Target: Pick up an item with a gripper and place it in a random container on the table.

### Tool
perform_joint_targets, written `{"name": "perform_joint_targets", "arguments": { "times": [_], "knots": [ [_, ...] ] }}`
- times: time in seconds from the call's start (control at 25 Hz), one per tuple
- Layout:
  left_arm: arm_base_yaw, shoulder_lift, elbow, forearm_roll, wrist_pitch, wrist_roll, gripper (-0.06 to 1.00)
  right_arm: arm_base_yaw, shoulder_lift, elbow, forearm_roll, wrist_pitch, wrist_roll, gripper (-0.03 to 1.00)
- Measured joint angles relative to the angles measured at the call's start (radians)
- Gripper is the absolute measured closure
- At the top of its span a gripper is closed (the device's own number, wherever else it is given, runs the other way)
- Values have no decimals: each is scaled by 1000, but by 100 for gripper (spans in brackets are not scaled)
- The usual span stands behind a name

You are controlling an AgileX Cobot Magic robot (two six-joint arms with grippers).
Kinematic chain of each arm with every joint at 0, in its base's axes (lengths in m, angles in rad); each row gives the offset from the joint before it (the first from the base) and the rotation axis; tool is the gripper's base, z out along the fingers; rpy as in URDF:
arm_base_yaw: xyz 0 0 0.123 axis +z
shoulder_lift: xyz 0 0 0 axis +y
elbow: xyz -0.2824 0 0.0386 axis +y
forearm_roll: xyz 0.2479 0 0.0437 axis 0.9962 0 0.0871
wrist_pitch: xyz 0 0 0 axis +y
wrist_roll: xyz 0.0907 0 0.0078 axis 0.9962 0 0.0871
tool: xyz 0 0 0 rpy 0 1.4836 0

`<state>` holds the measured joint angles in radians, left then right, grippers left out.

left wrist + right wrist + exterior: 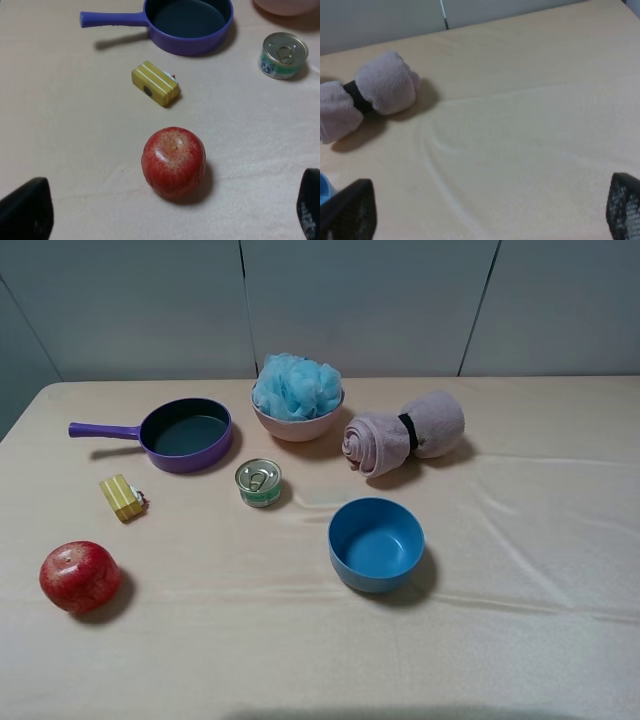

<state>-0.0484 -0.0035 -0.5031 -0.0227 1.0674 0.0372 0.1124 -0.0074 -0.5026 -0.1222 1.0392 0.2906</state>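
Neither arm is showing in the exterior high view. In the left wrist view, the left gripper is hovering above the table with its jaws spread wide, only the two black fingertips showing at the corners of the picture and nothing lying between them. The right gripper is likewise holding its jaws wide apart and empty, its dark textured pads peeking in at the picture's edges.

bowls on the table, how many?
2: the pink bowl at the back, holding the blue pouf, and the empty blue bowl nearer the front. None seem hidden.
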Motion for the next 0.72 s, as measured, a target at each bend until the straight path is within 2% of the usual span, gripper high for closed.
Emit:
{"name": "perform_joint_targets", "arguments": {
  "times": [0.72],
  "knots": [
    [0,0,0,0,0,0,-4,0,0,0,0,0,-1,27]
  ]
}}
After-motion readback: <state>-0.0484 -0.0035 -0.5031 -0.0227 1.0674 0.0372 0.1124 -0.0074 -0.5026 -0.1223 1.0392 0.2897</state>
